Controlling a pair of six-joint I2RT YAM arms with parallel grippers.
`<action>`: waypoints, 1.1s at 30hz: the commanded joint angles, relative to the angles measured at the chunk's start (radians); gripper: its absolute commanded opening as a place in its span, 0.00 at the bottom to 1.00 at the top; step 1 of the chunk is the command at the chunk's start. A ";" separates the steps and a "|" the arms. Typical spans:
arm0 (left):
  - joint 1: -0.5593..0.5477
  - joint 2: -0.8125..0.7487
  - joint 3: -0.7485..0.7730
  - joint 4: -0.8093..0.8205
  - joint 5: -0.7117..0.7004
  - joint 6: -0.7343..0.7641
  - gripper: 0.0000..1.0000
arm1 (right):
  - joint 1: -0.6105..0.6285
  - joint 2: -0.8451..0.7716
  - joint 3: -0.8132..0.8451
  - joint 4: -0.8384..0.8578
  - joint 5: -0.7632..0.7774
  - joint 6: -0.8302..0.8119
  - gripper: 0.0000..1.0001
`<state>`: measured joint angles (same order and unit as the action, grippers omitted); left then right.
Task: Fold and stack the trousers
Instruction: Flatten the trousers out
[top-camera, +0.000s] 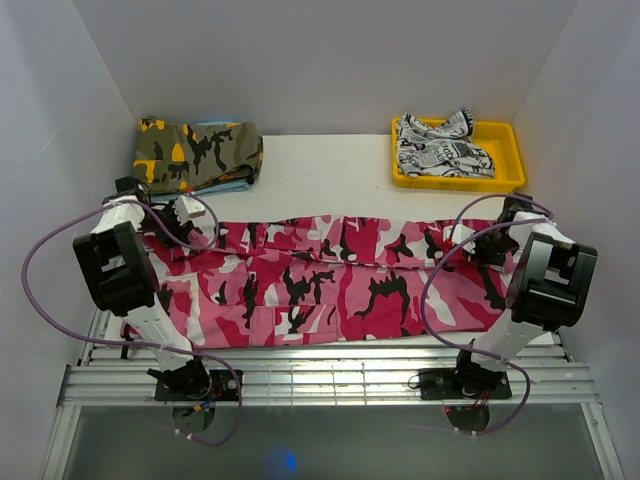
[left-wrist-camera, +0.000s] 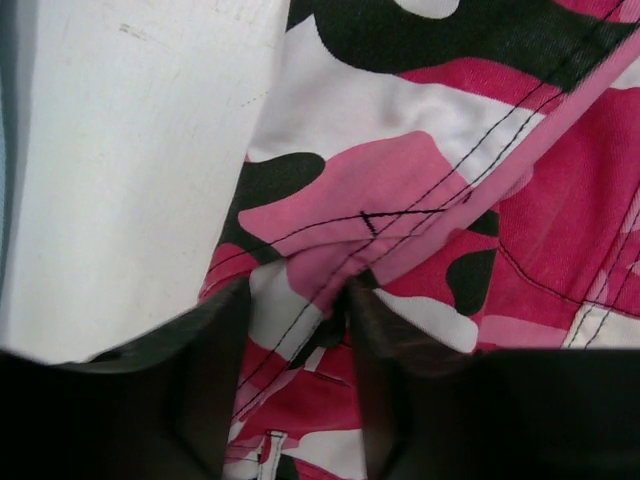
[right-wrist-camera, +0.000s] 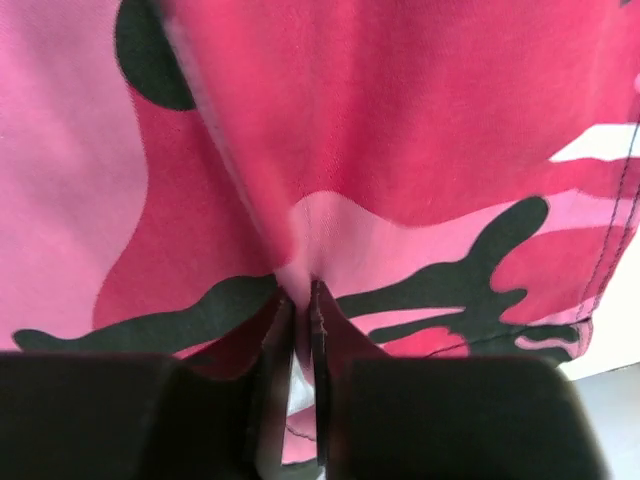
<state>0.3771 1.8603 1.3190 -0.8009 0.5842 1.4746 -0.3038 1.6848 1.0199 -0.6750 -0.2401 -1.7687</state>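
The pink, white and black camouflage trousers (top-camera: 340, 280) lie spread out across the table from left to right. My left gripper (top-camera: 190, 225) is down on their left end at the far edge. In the left wrist view, the left gripper (left-wrist-camera: 297, 300) is open, and its fingers straddle a bunched seam of the trousers (left-wrist-camera: 400, 180). My right gripper (top-camera: 487, 245) sits at the right end. In the right wrist view, the right gripper (right-wrist-camera: 300, 290) is shut on a small raised pinch of the trousers (right-wrist-camera: 400, 120).
A folded olive-and-orange camouflage garment (top-camera: 195, 152) lies at the back left. A yellow tray (top-camera: 505, 140) at the back right holds a white garment with black print (top-camera: 440, 145). White walls enclose three sides. Metal rails (top-camera: 330, 375) run along the near edge.
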 joint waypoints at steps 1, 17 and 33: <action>-0.003 -0.047 -0.032 0.019 0.042 0.033 0.48 | 0.006 0.015 0.089 0.022 -0.007 0.052 0.10; 0.042 -0.240 -0.121 0.238 0.134 -0.177 0.00 | -0.040 -0.278 0.305 -0.069 -0.108 0.265 0.08; 0.137 -0.633 -0.383 0.460 0.203 -0.419 0.00 | -0.086 -0.559 0.318 -0.115 -0.142 0.310 0.08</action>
<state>0.4908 1.2957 0.9680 -0.4603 0.7719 1.1160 -0.3737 1.1435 1.2942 -0.7902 -0.4049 -1.4689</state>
